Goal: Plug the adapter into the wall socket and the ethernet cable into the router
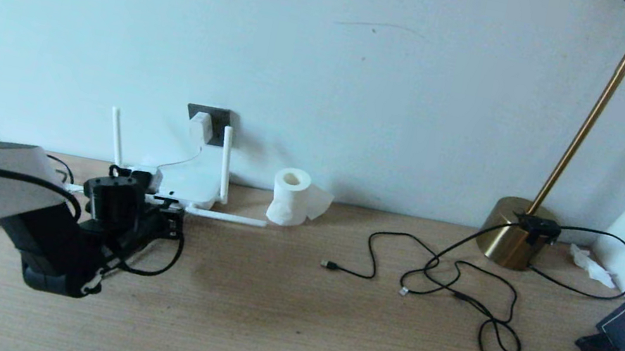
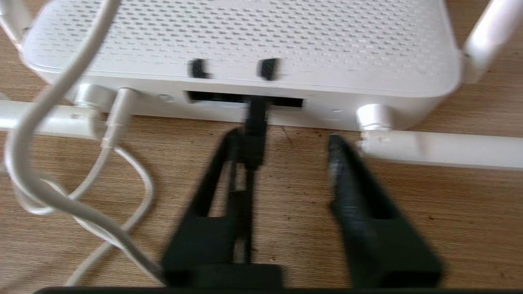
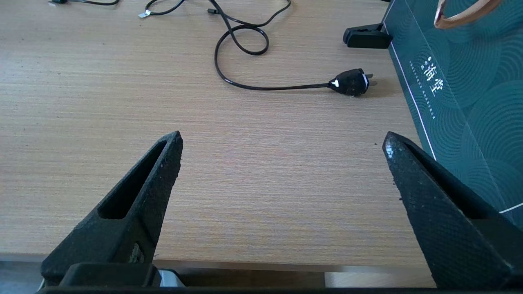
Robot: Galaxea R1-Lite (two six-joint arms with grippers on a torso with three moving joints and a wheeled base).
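The white router (image 1: 192,183) lies by the wall with its antennas spread. Above it, the white adapter (image 1: 201,125) sits in the dark wall socket (image 1: 221,119), and its thin white cord (image 2: 118,118) runs into the router's (image 2: 245,41) port edge. The black plug of the ethernet cable (image 2: 256,118) is in a dark port. My left gripper (image 2: 284,139) is open right in front of that port, with the plug resting against one finger (image 2: 229,163) and the other finger well clear. The cable loops beside the left gripper (image 1: 170,222). My right gripper (image 3: 282,139) is open and empty above the table's front edge.
A toilet-paper roll (image 1: 290,197) stands right of the router. Thin black cables (image 1: 461,279) sprawl from a brass lamp base (image 1: 518,232) to a black mains plug (image 3: 351,81). A dark teal box (image 3: 461,81) and a black clip (image 3: 365,36) stand at the right.
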